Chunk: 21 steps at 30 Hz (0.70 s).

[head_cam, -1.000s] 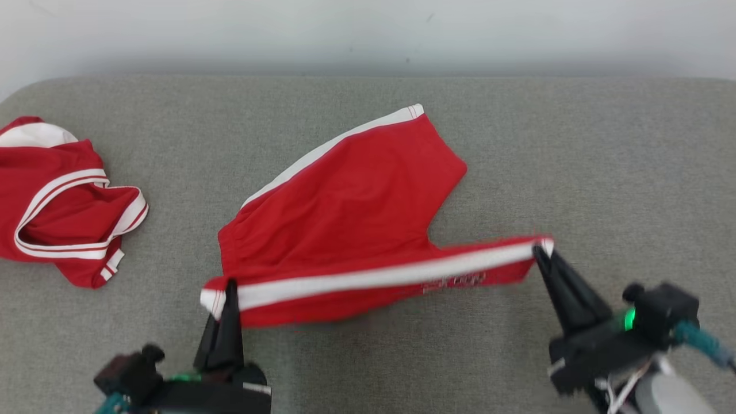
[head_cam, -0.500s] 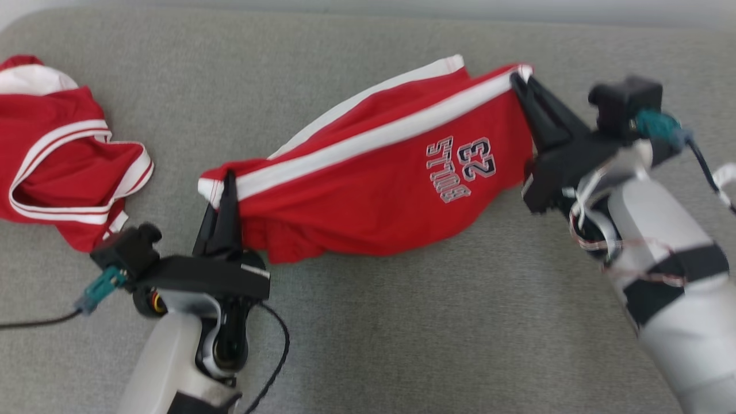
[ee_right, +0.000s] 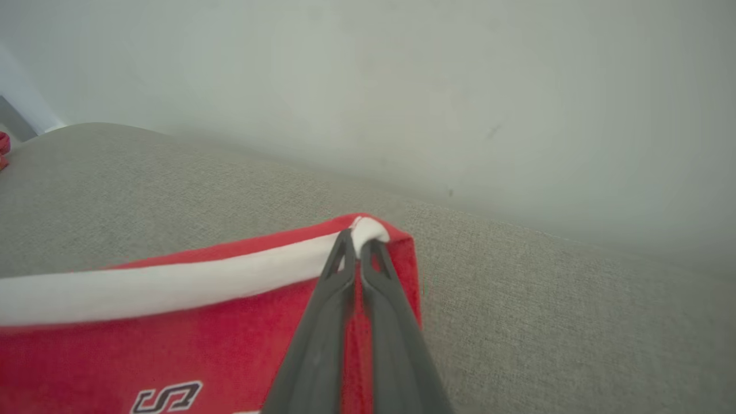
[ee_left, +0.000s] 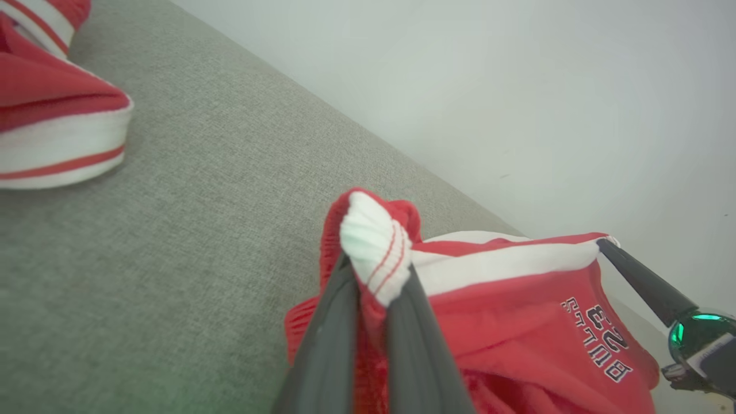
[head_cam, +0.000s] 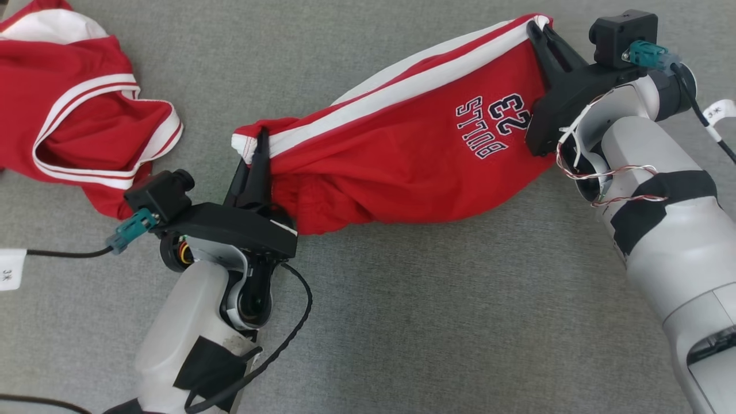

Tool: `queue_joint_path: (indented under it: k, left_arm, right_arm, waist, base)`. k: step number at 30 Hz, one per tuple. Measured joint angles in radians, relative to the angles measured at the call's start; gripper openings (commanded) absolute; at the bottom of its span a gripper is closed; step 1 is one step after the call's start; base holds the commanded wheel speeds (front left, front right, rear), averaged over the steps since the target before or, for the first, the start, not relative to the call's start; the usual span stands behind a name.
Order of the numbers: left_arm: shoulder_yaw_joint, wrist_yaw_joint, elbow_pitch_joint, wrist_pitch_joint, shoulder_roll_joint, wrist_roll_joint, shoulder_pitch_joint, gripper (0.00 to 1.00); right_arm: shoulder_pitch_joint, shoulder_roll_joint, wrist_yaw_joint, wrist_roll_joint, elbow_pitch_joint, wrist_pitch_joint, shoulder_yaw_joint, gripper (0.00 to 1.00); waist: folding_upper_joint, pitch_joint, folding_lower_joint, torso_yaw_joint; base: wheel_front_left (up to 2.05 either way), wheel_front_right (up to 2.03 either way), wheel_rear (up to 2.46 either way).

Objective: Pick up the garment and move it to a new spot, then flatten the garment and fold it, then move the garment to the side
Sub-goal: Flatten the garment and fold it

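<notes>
The garment (head_cam: 402, 149) is a pair of red shorts with a white side stripe and "BULLS 23" lettering, stretched between both grippers over the grey cushion (head_cam: 437, 299). My left gripper (head_cam: 261, 138) is shut on its waistband corner at the left end, seen bunched white and red between the fingers (ee_left: 374, 270). At the upper right, my right gripper (head_cam: 537, 26) is shut on the hem corner (ee_right: 362, 236). The shorts (ee_left: 517, 305) hang folded lengthwise, their lower edge sagging onto the cushion. In the left wrist view the right gripper's fingers (ee_left: 638, 276) show at the stripe's far end.
A second red garment with white trim (head_cam: 75, 121) lies crumpled at the far left, also seen as a red garment (ee_left: 52, 115) in the left wrist view. A pale wall (ee_right: 368, 86) rises behind the cushion's back edge. Bare grey fabric spreads below the shorts.
Both grippers have carried the near striped edge up and away over the far half, so the shorts are folded lengthwise with the lettering showing. The head camera has tilted down.
</notes>
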State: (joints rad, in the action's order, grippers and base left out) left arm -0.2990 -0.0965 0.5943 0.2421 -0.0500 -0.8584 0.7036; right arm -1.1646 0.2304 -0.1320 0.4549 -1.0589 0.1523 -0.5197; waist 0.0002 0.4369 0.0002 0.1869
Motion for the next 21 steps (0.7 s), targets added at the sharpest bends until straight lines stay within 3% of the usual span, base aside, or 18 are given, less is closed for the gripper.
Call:
queue_joint_path:
  k: [1, 2, 3, 4, 5, 6, 12, 21]
  left_arm:
    - [-0.009, 0.0, 0.006, 0.004, 0.0, -0.006, 0.005, 0.02]
    - [-0.02, 0.0, 0.015, 0.004, -0.001, -0.008, 0.011, 0.43]
    - [-0.026, 0.0, 0.022, 0.008, 0.0, -0.009, 0.016, 0.9]
    - [-0.029, 0.0, 0.029, 0.011, 0.0, -0.01, 0.019, 1.0]
    - [-0.031, 0.001, 0.037, 0.012, 0.0, -0.012, 0.019, 1.0]
    - [-0.036, 0.001, 0.042, 0.013, -0.001, -0.012, 0.019, 1.0]
    - [0.006, 0.0, 0.024, 0.018, 0.0, 0.056, 0.008, 1.0]
    - [0.095, 0.008, -0.151, 0.02, 0.0, 0.165, -0.212, 1.0]
  right_arm:
    - [-0.009, -0.004, 0.0, -0.002, -0.021, 0.012, -0.003, 0.0]
    - [-0.016, -0.009, 0.0, -0.004, -0.042, 0.019, -0.008, 0.0]
    - [-0.022, -0.014, 0.0, -0.006, -0.06, 0.028, -0.013, 0.0]
    - [-0.025, -0.017, 0.0, -0.007, -0.073, 0.043, -0.014, 0.01]
    - [-0.026, -0.02, 0.0, -0.007, -0.086, 0.057, -0.016, 0.41]
    - [-0.026, -0.023, 0.0, -0.007, -0.096, 0.065, -0.019, 0.98]
    - [-0.017, -0.03, 0.0, 0.014, -0.118, 0.098, -0.034, 1.0]
    - [0.126, 0.012, 0.0, 0.067, -0.01, 0.111, -0.022, 1.0]
  waist:
    - [0.0, 0.003, 0.0, 0.004]
    - [0.0, 0.006, 0.0, 0.008]
    - [0.0001, 0.007, 0.0001, 0.01]
    - [0.0001, 0.007, 0.0001, 0.011]
    - [0.0001, 0.005, 0.0001, 0.011]
    - [0.0001, 0.001, 0.0, 0.011]
    - [0.0001, -0.032, -0.0001, 0.003]
    - [-0.0002, -0.122, -0.0003, -0.013]
  base:
    - [0.0, 0.0, 0.0]
    - [0.0, 0.0, 0.0]
    - [0.0, 0.0, 0.0]
    - [0.0, 0.0, 0.0]
    - [0.0, 0.0, 0.0]
    - [0.0, 0.0, 0.0]
    - [0.0, 0.0, 0.0]
    - [0.0, 0.0, 0.0]
